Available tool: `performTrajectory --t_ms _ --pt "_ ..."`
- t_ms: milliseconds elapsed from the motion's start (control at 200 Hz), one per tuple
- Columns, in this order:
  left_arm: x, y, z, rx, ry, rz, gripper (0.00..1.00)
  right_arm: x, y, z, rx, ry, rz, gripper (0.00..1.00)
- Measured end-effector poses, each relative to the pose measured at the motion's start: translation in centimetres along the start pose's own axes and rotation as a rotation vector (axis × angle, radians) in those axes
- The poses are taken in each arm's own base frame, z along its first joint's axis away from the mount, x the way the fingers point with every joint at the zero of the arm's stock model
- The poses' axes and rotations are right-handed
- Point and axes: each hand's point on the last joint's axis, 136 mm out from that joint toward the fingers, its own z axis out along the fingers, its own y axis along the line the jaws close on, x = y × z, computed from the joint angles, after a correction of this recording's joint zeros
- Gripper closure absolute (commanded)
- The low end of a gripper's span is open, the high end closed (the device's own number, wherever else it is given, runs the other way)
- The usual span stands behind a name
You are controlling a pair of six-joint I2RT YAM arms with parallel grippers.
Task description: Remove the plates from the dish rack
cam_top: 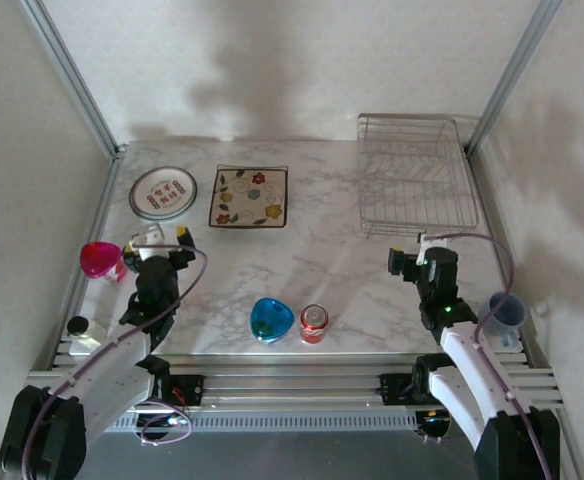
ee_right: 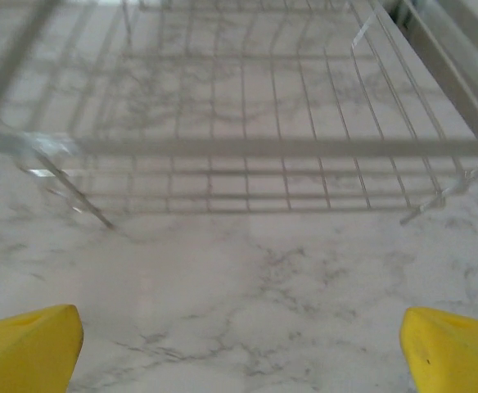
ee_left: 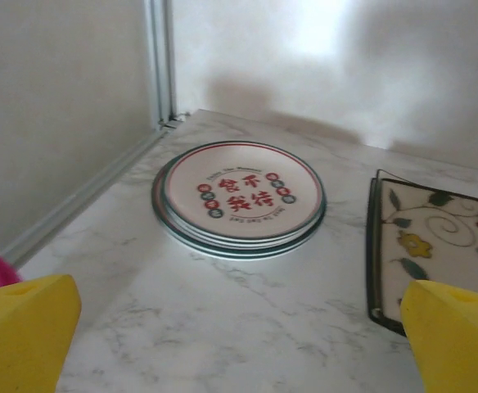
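1. The dish rack (cam_top: 415,172), a rectangular grid of thin silver wire with raised sides, stands at the upper right of the top view on the surface (cam_top: 322,260), which is white with grey marble veins.
2. The round plates (cam_top: 162,192), glossy white with red characters and a grey rim, lie stacked flat at the upper left, well apart from the rack.
3. Just to their right lies a square cream plate (cam_top: 249,196), dark-edged, painted with flowers and curling stems.
4. The left pincer (ee_left: 239,344) is open, its blunt yellow fingertips (ee_left: 22,327) wide apart with nothing between them, facing the round stack.
5. The right pincer (ee_right: 239,348) is likewise open, facing the rack's near wire wall.
6. A glossy blue bowl (cam_top: 271,318) and a red can (cam_top: 314,323) sit at lower centre.
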Motion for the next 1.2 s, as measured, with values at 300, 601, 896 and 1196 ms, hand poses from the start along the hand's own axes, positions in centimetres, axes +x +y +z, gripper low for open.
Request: performTrajectory --t_ms 300,601,896,1196 --pt "3.4 2.6 1.0 -0.066 0.009 -0.019 0.0 2.1 -0.2 3.1 0.044 -0.02 -0.019 0.01" --pt "5.7 3.2 4.1 -0.075 0.053 -0.018 0.0 1.8 0.7 7.1 0.033 0.028 -0.039 0.01" --pt "5.3 2.8 7.2 -0.036 0.015 -0.033 0.0 -0.2 1.1 10.4 -0.001 -0.028 -0.006 0.01" --pt "4.9 2.4 7.1 -0.005 -0.014 -0.05 0.01 0.4 0.9 10.8 -0.038 -0.055 0.02 0.01"
